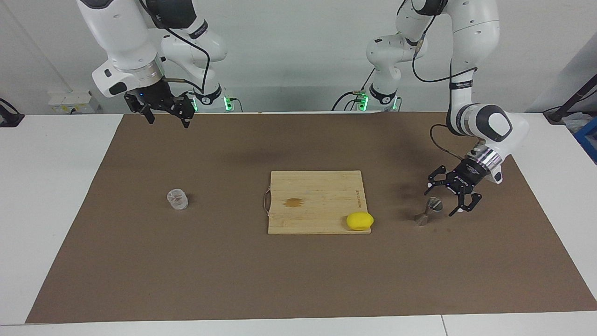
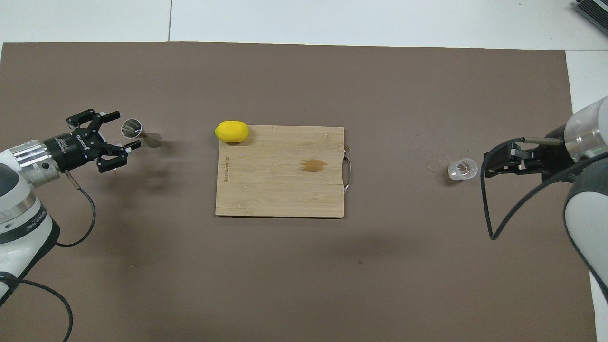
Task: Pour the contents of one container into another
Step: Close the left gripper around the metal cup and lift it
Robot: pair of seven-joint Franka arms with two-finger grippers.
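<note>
A brown mat [image 1: 298, 261] is spread over the white counter [image 1: 51, 196], and a wooden cutting board [image 1: 315, 196] is laid near its middle. A yellow lemon [image 1: 359, 220] is seen on the board's corner toward the left arm's end, at the edge farther from the robots.

The steel jigger [image 1: 428, 211] is found on the mat beside that corner, toward the left arm's end of the counter. It is seen standing upright, with one open cone [image 2: 130, 128] turned up.

The left claw [image 1: 448, 199] is held low at the jigger, its fingers spread wide, one on either side of the open cone. No contact between fingertips and metal can be made out.

The clear glass tumbler [image 1: 177, 199] is stood upright on the mat, well apart from the board, toward the right arm's end.

The right claw [image 1: 167, 119] is kept raised over the mat, at the right arm's end, where that arm waits. Its fingers are spread apart and nothing is held in them. In the overhead view it is seen just beside the tumbler [image 2: 462, 169], though it is well above it.
</note>
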